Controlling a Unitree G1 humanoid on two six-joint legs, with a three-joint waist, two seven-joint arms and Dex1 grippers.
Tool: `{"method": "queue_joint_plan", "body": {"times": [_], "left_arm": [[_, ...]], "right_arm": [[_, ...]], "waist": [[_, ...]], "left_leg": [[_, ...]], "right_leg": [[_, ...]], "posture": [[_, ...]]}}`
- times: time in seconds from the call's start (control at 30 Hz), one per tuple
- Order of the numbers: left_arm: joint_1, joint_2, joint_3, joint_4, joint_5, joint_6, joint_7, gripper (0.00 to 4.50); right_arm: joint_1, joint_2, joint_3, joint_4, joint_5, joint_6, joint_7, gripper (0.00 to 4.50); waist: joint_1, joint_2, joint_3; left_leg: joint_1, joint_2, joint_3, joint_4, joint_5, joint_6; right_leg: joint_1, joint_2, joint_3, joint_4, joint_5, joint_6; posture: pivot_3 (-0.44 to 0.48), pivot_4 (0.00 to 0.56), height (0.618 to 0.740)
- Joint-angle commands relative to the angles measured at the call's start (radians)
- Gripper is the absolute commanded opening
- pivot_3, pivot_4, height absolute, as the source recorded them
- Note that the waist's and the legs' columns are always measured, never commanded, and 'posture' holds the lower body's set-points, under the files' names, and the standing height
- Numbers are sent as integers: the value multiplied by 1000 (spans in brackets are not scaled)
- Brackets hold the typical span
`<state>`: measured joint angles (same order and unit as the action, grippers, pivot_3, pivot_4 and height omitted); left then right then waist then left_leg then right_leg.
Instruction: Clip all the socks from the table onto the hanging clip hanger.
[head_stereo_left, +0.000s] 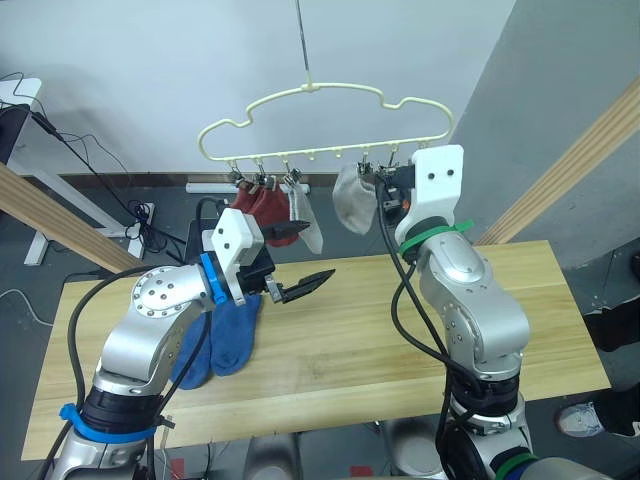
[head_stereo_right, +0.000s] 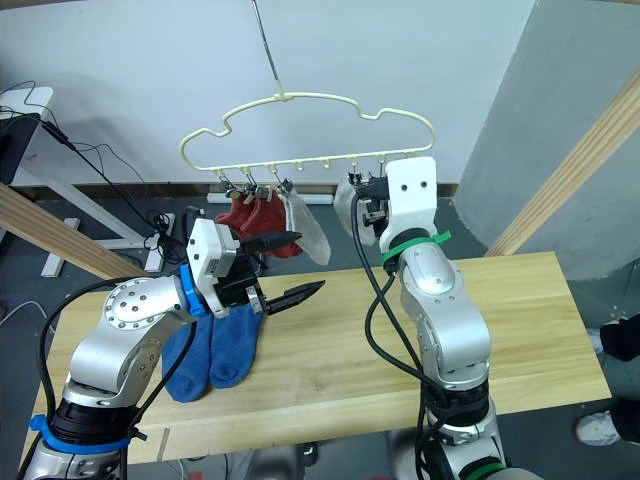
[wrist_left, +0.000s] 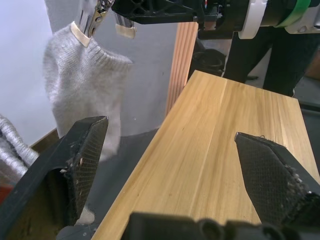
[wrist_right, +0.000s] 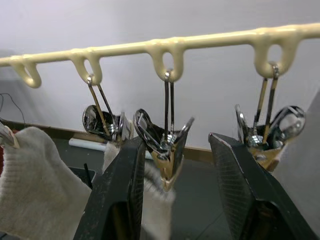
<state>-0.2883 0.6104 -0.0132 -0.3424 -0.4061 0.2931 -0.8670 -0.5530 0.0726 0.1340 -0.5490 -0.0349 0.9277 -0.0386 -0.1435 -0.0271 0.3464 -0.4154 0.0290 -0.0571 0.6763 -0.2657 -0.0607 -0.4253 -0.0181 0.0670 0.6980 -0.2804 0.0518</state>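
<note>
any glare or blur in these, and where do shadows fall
Right wrist view: bright glints on the metal clips, with the gripper's near fingers soft. Left wrist view: fingers sharp, grey sock slightly soft. Left eye view: even light, faint shadow beside the blue socks on the table.

Two blue socks (head_stereo_left: 215, 340) lie on the wooden table (head_stereo_left: 350, 350).

The left arm is bent at the elbow, its wrist level, and the left gripper (head_stereo_left: 292, 262) points toward the right arm with its two black fingers spread wide and nothing between them. The right arm rises upright from a bent elbow, and the right gripper (wrist_right: 176, 170) is lifted high, fingers parted around a metal clip.
</note>
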Motion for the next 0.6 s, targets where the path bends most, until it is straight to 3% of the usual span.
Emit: {"method": "queue_joint_plan", "body": {"times": [0.03, 0.6], "left_arm": [[-9, -4, 1, -11, -1, -21, -8, 4500], [-15, -4, -3, -10, 2, -20, -10, 4500]], "right_arm": [[10, 6, 9, -39, -12, -35, -15, 2063], [-22, 92, -38, 14, -6, -76, -49, 2063]], "waist": [[0, 0, 0], [-1, 0, 0]], "left_leg": [[0, 0, 0, 0, 0, 0], [0, 0, 0, 0, 0, 0]], "right_leg": [[0, 0, 0, 0, 0, 0], [0, 0, 0, 0, 0, 0]], "posture": [[-211, 290, 740], [-211, 290, 740]]}}
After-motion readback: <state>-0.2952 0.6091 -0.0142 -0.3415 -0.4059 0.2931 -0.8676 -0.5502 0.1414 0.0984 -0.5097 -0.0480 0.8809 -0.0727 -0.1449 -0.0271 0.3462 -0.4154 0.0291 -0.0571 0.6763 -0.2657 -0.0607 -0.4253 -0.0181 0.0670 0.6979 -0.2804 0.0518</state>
